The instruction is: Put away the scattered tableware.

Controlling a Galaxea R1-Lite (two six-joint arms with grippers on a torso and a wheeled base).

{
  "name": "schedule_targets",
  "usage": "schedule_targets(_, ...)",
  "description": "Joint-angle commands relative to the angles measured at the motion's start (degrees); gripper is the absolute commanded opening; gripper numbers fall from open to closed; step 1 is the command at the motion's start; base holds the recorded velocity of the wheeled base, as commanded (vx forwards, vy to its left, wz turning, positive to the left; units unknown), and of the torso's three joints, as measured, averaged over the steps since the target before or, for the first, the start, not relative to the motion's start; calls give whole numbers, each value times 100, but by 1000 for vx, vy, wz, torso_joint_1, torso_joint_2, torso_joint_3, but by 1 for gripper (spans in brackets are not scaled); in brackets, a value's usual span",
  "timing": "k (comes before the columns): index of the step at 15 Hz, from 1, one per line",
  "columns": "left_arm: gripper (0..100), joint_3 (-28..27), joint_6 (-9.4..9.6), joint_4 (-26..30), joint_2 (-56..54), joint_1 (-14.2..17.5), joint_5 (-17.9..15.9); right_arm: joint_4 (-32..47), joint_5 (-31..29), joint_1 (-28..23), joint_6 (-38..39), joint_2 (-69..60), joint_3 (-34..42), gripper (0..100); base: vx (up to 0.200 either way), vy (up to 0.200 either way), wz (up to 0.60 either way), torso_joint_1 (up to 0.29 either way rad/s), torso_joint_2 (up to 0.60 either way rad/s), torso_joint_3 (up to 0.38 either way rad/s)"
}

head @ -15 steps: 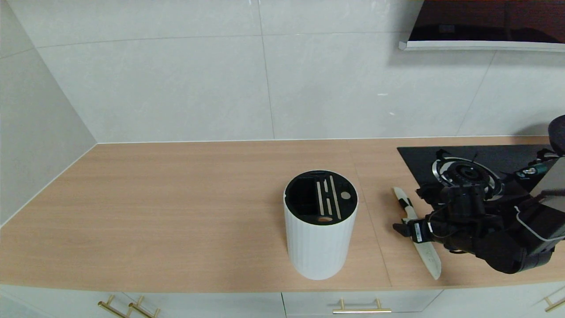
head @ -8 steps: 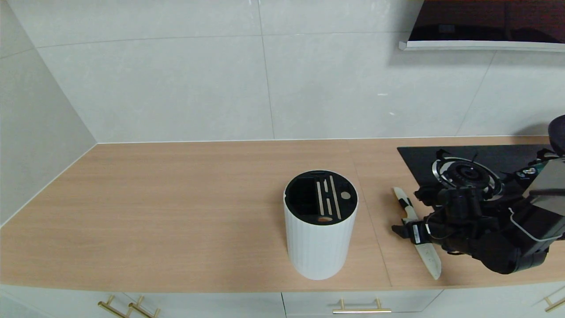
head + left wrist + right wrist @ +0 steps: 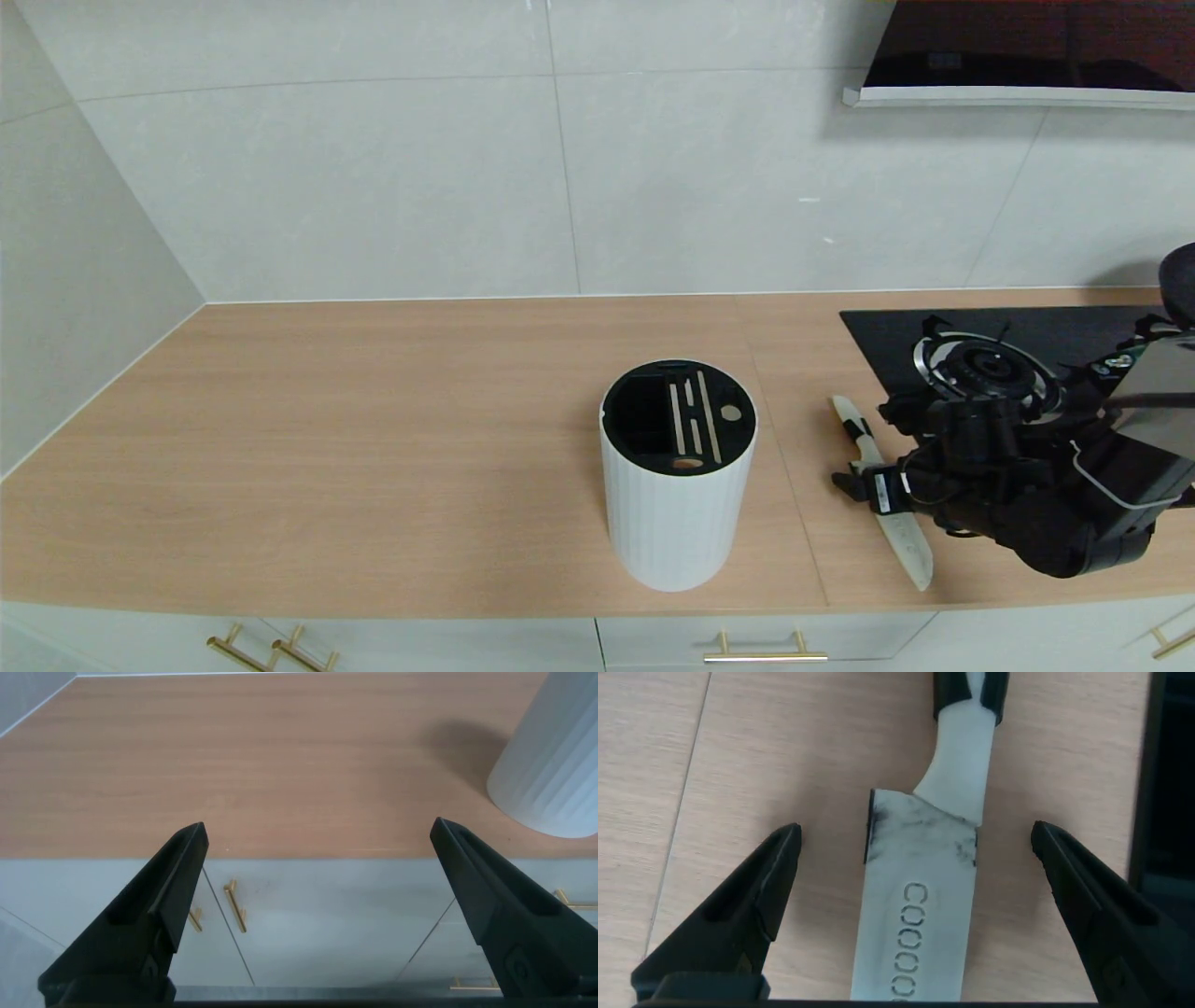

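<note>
The right gripper (image 3: 870,448) hangs low over a pale-bladed kitchen knife (image 3: 920,896), its jaws spread wide to either side of the blade's heel, just short of the black-banded handle. The knife lies flat on the wooden surface (image 3: 373,448) between the white slotted knife block (image 3: 677,504) and the gas hob (image 3: 896,336), with its tip close to the surface's front edge.

The risk appears to lie in the grip point. Closing here, the jaws would meet a thin blade lying flush with the wood and could skate over it, or shove the knife toward the edge. If the jaws did catch it, the handle's weight might swing the knife, leaving it askew for the block's narrow slots.

The left gripper (image 3: 318,831) waits with its jaws open and empty, out in front of the surface, clear of its front edge.
</note>
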Motion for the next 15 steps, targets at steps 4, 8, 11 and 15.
schedule_targets(4, 100, 0, -1, 0, 7, 5, 4, 9, 7, 2, -11, 164, -51, 0, 0, 0, 0, 0, 0, 0)
schedule_targets(8, 100, 0, -1, 0, 7, 5, 4, -158, -1, 2, -11, 164, -24, 0, 0, 0, 0, 0, 0, 0)
schedule_targets(11, 100, 0, -1, 0, 7, 5, 4, -158, -10, 2, -11, 50, -15, 0, 0, 0, 0, 0, 0, 0)
schedule_targets(15, 100, 0, -1, 0, 7, 5, 4, -281, -353, 2, -2, -188, 72, 0, 0, 0, 0, 0, 0, 0)
